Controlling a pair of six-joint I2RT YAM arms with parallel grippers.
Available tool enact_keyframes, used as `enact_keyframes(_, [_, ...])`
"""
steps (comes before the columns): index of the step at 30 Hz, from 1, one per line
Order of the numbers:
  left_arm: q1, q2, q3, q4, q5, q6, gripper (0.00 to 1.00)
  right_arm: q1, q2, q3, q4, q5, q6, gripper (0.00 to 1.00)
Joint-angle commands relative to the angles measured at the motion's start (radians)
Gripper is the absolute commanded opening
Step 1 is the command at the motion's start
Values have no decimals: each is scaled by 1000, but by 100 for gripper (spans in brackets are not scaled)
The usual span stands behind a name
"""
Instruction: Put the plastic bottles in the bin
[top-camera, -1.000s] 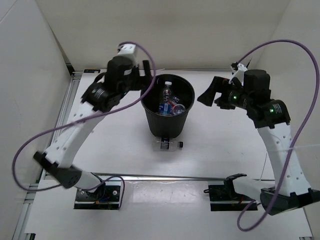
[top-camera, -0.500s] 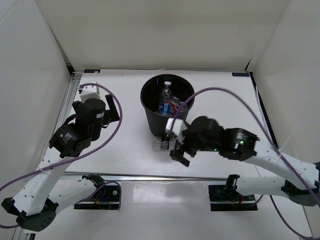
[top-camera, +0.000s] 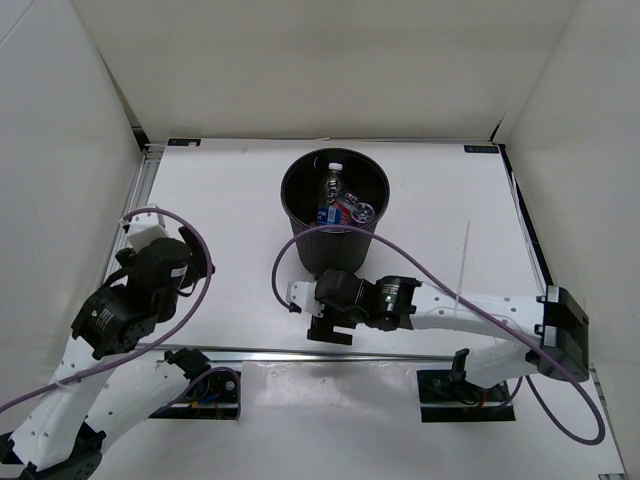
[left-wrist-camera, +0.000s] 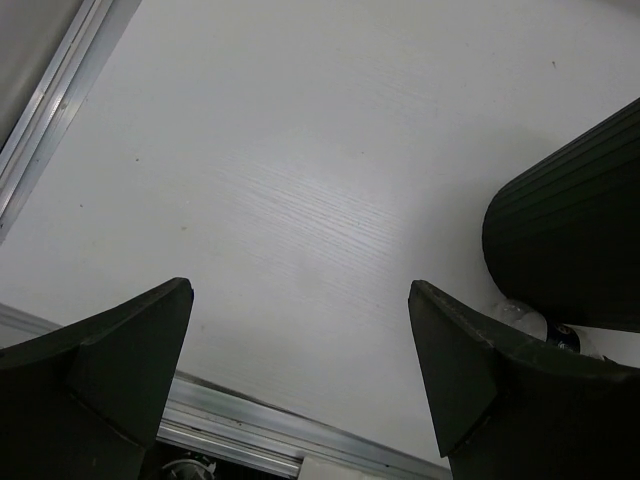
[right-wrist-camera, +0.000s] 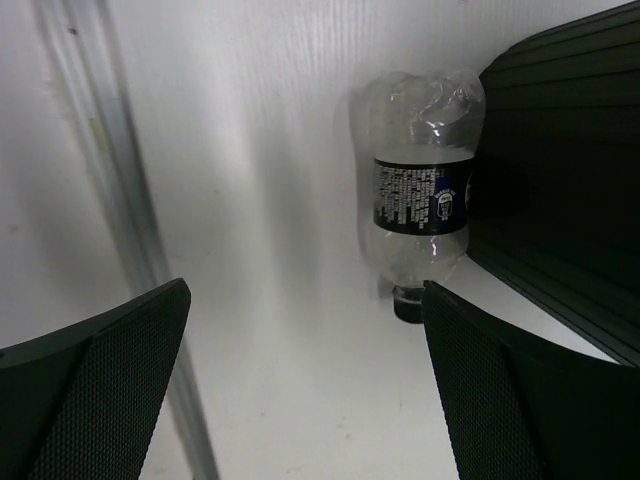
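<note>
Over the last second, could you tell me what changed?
The right gripper swung from beside the bin down to its near base, open, facing the dark-labelled bottle. The left gripper withdrew from the rim to the near-left, open. Nothing was grasped; bin, that bottle and the bottles inside stayed put.

Nothing legible shows anywhere. The clear bottle (right-wrist-camera: 420, 150) wears a dark label (right-wrist-camera: 422, 197) with rows of white print, too small to make out.

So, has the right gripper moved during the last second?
Yes: the right gripper swung from the right of the round black plastic bin down to the near side of its base.
</note>
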Motion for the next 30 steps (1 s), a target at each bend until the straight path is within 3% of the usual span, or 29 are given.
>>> enact_keyframes(1, [-2, -13, -11, -39, -3, -42, 100, -12, 23, -68, 225, 115, -69, 100])
enact_keyframes(7, [-2, 8, -11, -58, 18, -22, 100, -34, 125, -153, 418, 259, -46, 100])
enact_keyframes(15, [-2, 30, -1, -67, 67, -13, 100, -80, 271, -103, 477, 455, -14, 100])
enact_keyframes(23, [-2, 40, 19, -125, 96, -22, 100, -180, 362, -23, 472, 465, 27, 100])
enact_keyframes(30, [-2, 31, 19, -144, 96, -95, 100, -256, 373, -12, 405, 307, 70, 99])
